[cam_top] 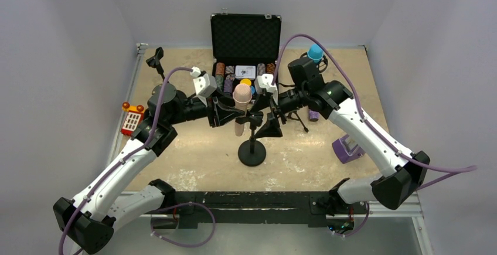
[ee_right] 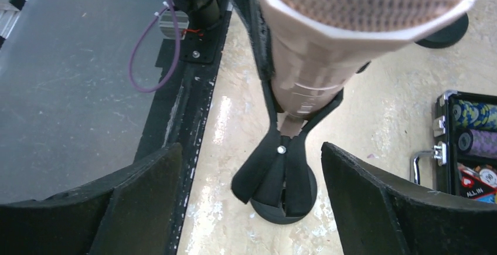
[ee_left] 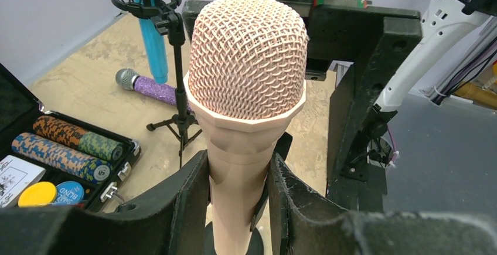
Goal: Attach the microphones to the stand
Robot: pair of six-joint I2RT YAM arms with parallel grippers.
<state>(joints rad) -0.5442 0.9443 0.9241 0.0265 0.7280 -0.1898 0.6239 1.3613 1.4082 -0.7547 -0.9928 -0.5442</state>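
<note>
My left gripper (cam_top: 230, 113) (ee_left: 237, 208) is shut on the pink microphone (cam_top: 241, 95) (ee_left: 246, 73) and holds it upright. The microphone's lower body (ee_right: 310, 79) sits between the prongs of the black clip (ee_right: 281, 167) (cam_top: 255, 119) on the round-base stand (cam_top: 252, 152) (ee_right: 288, 208). My right gripper (cam_top: 271, 120) (ee_right: 252, 208) is open and empty, its fingers on either side of the clip without touching it. A blue microphone (cam_top: 315, 51) (ee_left: 149, 26) is held in a tripod stand (ee_left: 176, 73). A purple glitter microphone (cam_top: 313, 115) (ee_left: 155, 89) lies on the table.
An open black case of poker chips (cam_top: 246, 50) (ee_left: 64, 149) stands at the back centre. Another black clip stand (cam_top: 155, 60) is at the back left. A red and yellow toy (cam_top: 132, 118) is at the left, a purple object (cam_top: 347, 148) at the right.
</note>
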